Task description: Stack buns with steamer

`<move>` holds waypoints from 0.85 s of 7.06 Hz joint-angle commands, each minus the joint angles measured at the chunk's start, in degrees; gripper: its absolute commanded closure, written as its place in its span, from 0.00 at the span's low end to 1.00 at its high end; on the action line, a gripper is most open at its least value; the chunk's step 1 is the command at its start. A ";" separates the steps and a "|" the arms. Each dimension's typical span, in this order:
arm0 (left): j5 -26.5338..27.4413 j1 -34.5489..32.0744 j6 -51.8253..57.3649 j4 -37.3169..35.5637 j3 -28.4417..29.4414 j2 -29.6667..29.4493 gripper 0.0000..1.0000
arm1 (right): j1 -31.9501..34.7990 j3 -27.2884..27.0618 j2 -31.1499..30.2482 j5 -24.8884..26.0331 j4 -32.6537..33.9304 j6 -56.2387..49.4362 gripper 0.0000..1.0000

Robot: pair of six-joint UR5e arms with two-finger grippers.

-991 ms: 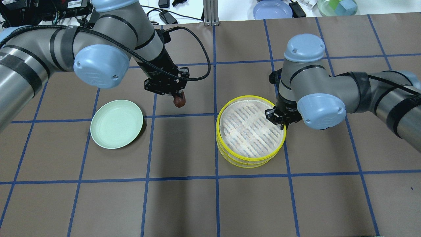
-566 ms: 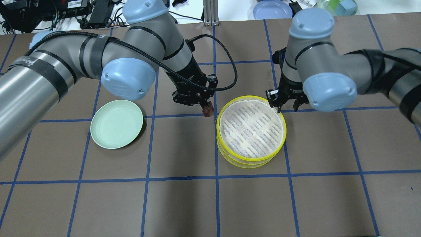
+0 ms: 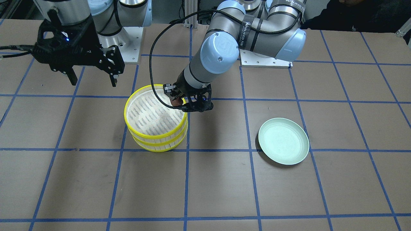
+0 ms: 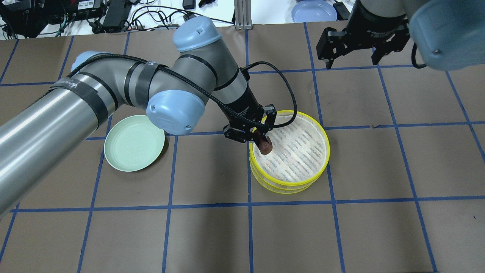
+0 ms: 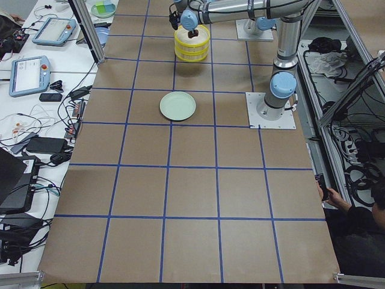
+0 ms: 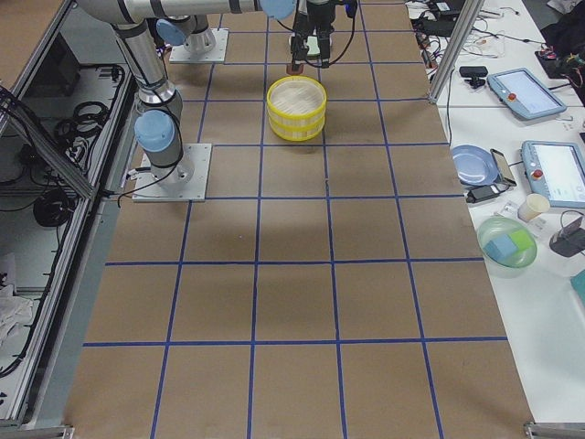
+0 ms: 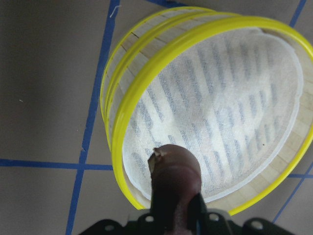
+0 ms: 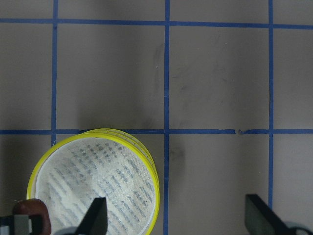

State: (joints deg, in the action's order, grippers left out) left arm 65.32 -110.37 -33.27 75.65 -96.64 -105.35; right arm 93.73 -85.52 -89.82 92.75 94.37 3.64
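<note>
- Front-facing view: the left claw [image 3: 178,100] is clamped on the dark reddish-brown bun [image 3: 175,103]. It holds the bun at the rim of the yellow steamer [image 3: 154,136], on the side toward the pale green plate [image 3: 284,145]. The bun seems held high so it can pass over the rim. The right claw [image 3: 93,77] hangs spread wide with nothing in it, off to the steamer's far side and apart from it, which gives the left arm room.
- Overhead view: the bun is just inside the rim, above the cloth liner [image 4: 299,151]. I cannot tell whether it touches the liner. The steamer's two tiers stand stacked on the tabletop [image 4: 212,235]. A black cable [image 4: 282,89] loops from the left wrist over the rim, clear of the bun's way down.
- Side views: both are too distant to judge either claw. The steamer and the plate stand well apart.
- Left wrist view: the fingers pinch the bun from both sides, and striped liner lies below it with nothing on it.
- Right wrist view: the fingertips stand far apart and grip nothing.
- The cream-white bun shows in no view, so placing the dark one looks like the step in hand.
</note>
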 commanded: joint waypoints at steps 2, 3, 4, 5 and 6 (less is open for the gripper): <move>-0.01 -2.91 -4.87 -0.33 -0.75 -0.65 0.03 | 0.13 1.41 -0.88 -2.05 -2.70 4.01 0.00; 0.07 -3.62 -5.31 -2.59 -0.49 -0.56 0.00 | 0.22 1.32 -0.89 -1.96 -2.96 4.01 0.00; 0.51 -3.62 -5.84 -3.48 -0.14 -0.21 0.00 | 0.05 1.32 -0.89 -1.87 -4.62 3.92 0.00; 3.38 -2.75 -5.23 -3.67 0.30 1.01 0.00 | 0.05 1.32 -0.89 -1.87 -4.55 3.75 0.00; 15.42 -0.66 -4.88 -3.58 2.22 2.76 0.00 | 0.13 1.32 -0.89 -1.87 -4.55 3.57 0.00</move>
State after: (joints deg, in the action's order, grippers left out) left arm 71.00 -112.80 -38.51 72.23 -96.00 -104.28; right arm 93.82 -84.19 -90.70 90.87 90.00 7.40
